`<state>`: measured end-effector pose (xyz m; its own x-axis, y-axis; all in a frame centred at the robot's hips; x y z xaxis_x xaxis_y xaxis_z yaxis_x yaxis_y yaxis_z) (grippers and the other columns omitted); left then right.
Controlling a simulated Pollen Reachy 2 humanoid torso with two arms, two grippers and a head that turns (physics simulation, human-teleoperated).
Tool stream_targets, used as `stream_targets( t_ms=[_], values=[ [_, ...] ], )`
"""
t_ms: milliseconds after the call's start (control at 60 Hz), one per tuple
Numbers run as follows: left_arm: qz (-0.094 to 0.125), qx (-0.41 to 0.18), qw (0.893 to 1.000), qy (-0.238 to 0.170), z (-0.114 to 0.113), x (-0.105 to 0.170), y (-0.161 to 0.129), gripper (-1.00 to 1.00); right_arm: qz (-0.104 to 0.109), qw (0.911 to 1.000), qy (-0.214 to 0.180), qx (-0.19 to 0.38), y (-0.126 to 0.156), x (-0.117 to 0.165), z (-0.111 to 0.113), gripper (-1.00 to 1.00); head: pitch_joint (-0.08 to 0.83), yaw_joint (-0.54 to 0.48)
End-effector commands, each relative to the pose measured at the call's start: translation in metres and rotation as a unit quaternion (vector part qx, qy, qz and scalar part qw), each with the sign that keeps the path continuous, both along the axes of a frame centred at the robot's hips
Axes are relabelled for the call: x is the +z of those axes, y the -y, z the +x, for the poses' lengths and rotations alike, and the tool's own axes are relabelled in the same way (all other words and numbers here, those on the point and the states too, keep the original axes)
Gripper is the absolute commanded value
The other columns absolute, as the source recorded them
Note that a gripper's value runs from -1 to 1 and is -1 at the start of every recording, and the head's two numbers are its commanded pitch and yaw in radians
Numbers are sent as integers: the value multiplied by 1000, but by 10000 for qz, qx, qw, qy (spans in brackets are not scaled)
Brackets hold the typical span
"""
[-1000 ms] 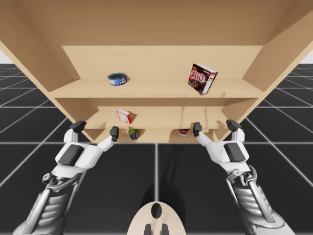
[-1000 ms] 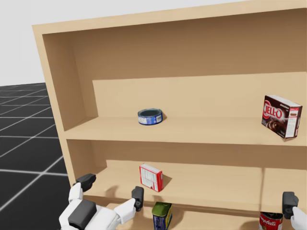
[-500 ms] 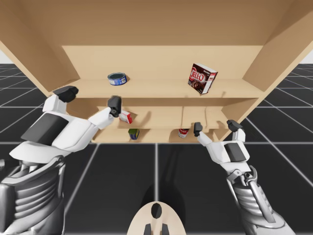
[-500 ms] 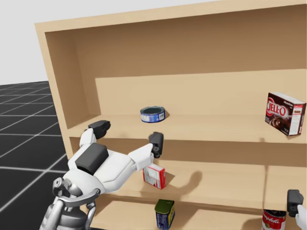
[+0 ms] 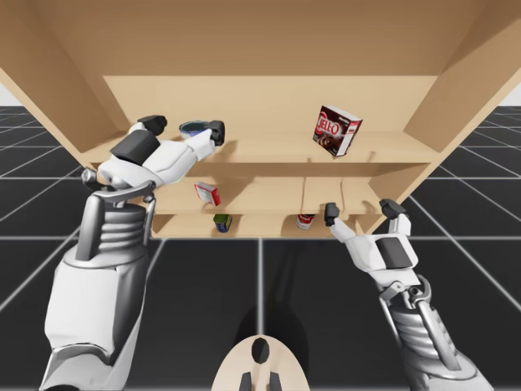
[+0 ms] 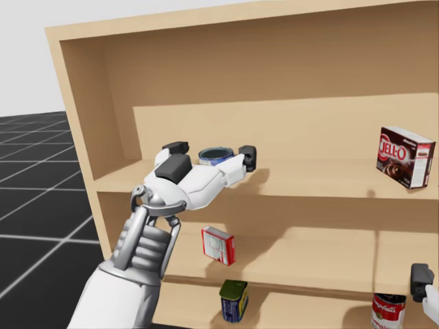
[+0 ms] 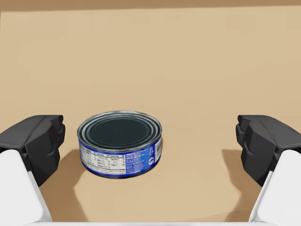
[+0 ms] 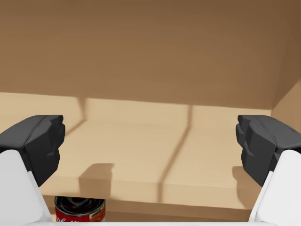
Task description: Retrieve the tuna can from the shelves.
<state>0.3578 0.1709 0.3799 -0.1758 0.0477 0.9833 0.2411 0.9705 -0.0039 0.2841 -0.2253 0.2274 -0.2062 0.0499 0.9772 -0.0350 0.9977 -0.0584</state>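
While the blue tuna can [image 7: 120, 141] sits upright on the upper shelf [image 5: 269, 147], upper left in the high view, my left gripper [image 5: 183, 128] brackets it with jaws released, touching neither side. My right gripper [image 5: 361, 210] hangs open at lower right, near a red can [image 8: 80, 214].

A dark brown box [image 5: 339, 130] [image 6: 405, 157] stands turned at an angle near the right end of the upper level of the wooden shelves [image 5: 269, 148] [image 6: 315, 185]. One level down, left of centre, a small red-and-white box [image 5: 207, 193] [image 6: 217, 245] sits upright and skewed to the shelf edge. On the bottom level, a blue-and-green can [image 5: 222, 222] [image 6: 233, 301] stands just below that small box. A red can [image 5: 306, 220] [image 6: 388, 312] [image 8: 80, 209] stands well apart to its right. A black floor [image 5: 260, 269] [image 6: 34, 205] ruled with pale grid lines spreads around the unit.
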Motion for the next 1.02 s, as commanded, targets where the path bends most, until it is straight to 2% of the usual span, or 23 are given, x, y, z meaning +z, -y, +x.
stream_targets(
  t_ms=[17, 183, 283, 300, 333, 350, 367, 400, 550, 667, 783, 867, 883, 917, 933, 1017],
  values=[
    [-24, 412, 9921, -1186, 31, -5, 5, -1000, 80, 10000, -1, -10, 0, 0, 0, -1000, 199, 240],
    [40, 619, 9895, -1303, 52, -12, 7, -1000, 98, 10000, 6, -20, 0, 0, 0, -1000, 205, 234],
    [90, 666, 9889, -1326, 57, -15, 8, -968, 111, 9999, 4, -19, 1, 0, 0, -1000, 207, 234],
    [100, 690, 9887, -1325, 57, -15, 8, -548, 111, 9999, 3, -21, 1, 0, 0, -1000, 209, 234],
    [97, 700, 9887, -1321, 57, -15, 8, -263, 112, 9999, 2, -20, 1, 0, 0, -1000, 210, 234],
    [115, 710, 9887, -1313, 57, -16, 8, 901, 113, 9999, 1, -20, 1, 0, 0, -1000, 211, 234],
    [122, 706, 9887, -1314, 57, -16, 9, 950, 111, 9999, 1, -19, 1, 0, 0, -1000, 211, 234],
    [124, 700, 9887, -1320, 57, -16, 9, 1000, 107, 9999, 2, -22, 1, 0, 0, -1000, 211, 234],
    [161, 602, 9910, -1183, 48, -8, 13, 1000, 117, 9999, 0, -8, 1, 0, 0, -1000, 215, 231],
    [195, 481, 9962, -701, 25, 11, 15, 1000, 119, 9999, 9, -17, 2, 0, -1, -1000, 216, 228],
    [274, 422, 9983, -300, -13, 27, 15, 1000, 107, 9999, 11, -20, 1, 0, -1, -1000, 218, 227],
    [483, 379, 9981, -74, -45, 29, 17, 1000, 96, 10000, 11, -26, 1, -1, -1, -1000, 221, 227],
    [600, 385, 9975, 25, -56, 27, 16, 1000, 90, 10000, 14, -32, 1, -1, -1, -1000, 221, 226],
    [646, 405, 9971, 89, -64, 26, 16, 1000, 91, 10000, 15, -38, 1, -1, -1, -1000, 222, 226],
    [725, 399, 9964, 168, -76, 23, 17, 1000, 97, 9999, 16, -39, 1, -1, -1, -1000, 223, 225],
    [928, 467, 9939, 367, -104, 18, 14, 1000, 97, 9999, -1, -47, 1, -2, -1, -1000, 225, 226]
  ],
)
